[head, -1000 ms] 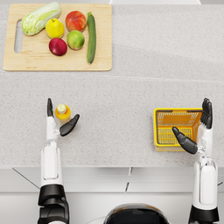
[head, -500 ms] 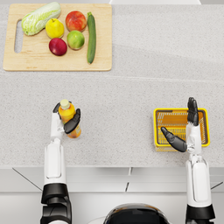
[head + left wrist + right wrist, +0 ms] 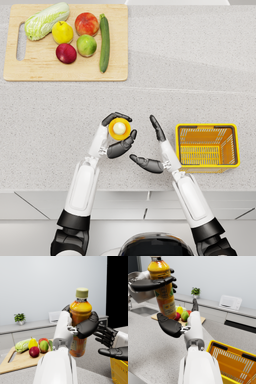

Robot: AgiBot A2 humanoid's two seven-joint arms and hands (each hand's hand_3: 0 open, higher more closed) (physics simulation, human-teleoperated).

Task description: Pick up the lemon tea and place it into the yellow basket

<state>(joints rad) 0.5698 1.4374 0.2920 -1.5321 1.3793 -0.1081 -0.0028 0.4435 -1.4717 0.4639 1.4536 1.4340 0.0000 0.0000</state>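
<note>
While left hand point(image 3: 116, 137) wraps fingers round upright lemon tea bottle point(image 3: 79, 321) above counter, right hand point(image 3: 152, 150) waits beside, fingers spread, likely for handover; yellow basket point(image 3: 207, 128) nearer right.

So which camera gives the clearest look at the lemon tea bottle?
The left wrist view: the bottle shows nearly whole, cap to base, upright in the left hand. The head view shows only its cap and shoulder from above. The right wrist view cuts off its cap.
</note>
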